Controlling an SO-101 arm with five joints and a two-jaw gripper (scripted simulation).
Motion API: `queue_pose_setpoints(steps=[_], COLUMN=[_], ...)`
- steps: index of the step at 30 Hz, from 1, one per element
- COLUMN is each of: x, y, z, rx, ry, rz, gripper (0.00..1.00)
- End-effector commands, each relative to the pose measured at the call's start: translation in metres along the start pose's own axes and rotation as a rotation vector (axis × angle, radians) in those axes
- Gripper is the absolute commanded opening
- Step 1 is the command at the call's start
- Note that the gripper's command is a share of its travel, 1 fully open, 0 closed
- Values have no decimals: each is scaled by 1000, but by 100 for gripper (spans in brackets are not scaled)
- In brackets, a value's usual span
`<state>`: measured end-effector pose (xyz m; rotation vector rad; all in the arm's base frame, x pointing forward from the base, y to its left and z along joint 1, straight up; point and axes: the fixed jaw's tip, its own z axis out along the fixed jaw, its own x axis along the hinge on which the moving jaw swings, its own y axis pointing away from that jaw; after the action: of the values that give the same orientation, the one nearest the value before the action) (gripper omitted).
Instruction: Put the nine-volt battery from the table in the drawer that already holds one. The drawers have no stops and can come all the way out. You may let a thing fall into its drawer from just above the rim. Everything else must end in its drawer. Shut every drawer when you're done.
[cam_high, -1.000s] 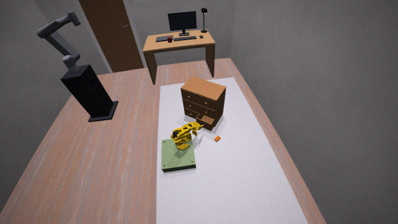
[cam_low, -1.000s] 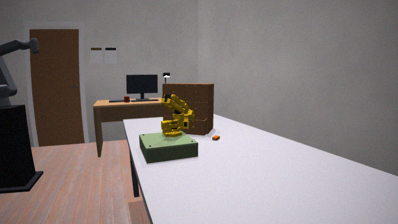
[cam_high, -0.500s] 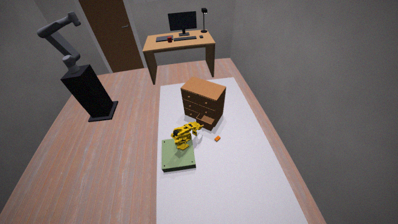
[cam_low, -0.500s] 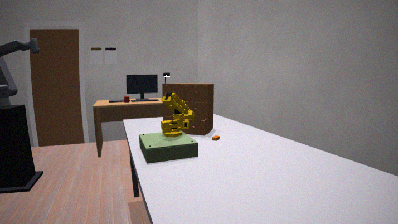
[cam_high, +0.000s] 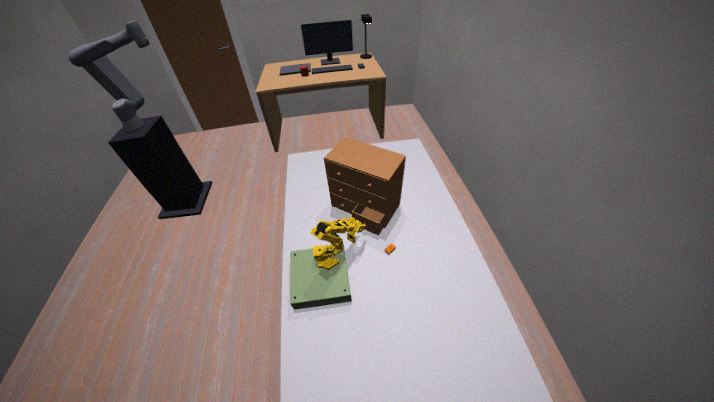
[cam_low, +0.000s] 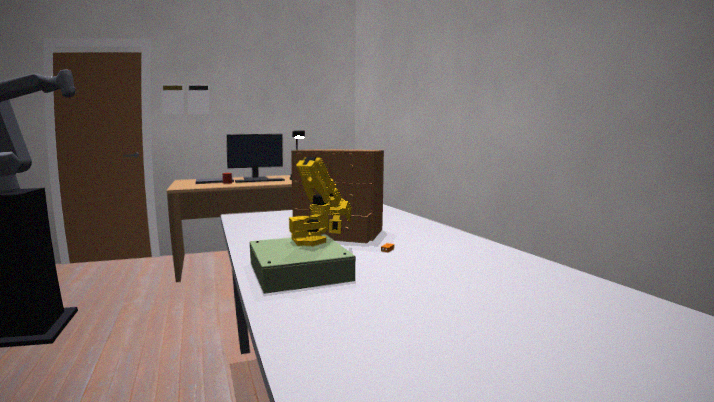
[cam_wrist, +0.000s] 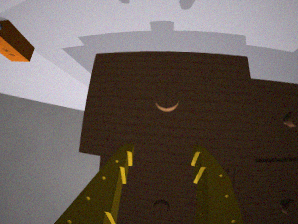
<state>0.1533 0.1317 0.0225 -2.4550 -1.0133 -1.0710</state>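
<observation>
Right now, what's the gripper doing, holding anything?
Gripper: partly open, holding nothing; battery lies on the table.

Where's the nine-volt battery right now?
The orange battery lies on the white table, right of the gripper in the top view, near the pulled-out bottom drawer.

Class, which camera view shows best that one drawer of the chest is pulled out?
The top view: the open drawer juts from the chest, its inside visible. The exterior view shows the chest's front, but with the arm partly in the way. The wrist view shows a dark drawer front with its handle, close up.
</observation>
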Motion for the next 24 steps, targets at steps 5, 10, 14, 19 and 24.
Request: queue_pose_setpoints(steps=[5,10,14,19,24], x=[-1,-1,-1,-8,-10], y=[-1,-1,-1,-2,-2], z=[17,17,17,30,33], rx=[5,5,5,6,6], ry=[0,0,0,-7,-8], rz=[0,0,0,0,0], gripper=[21,21,21,21,21])
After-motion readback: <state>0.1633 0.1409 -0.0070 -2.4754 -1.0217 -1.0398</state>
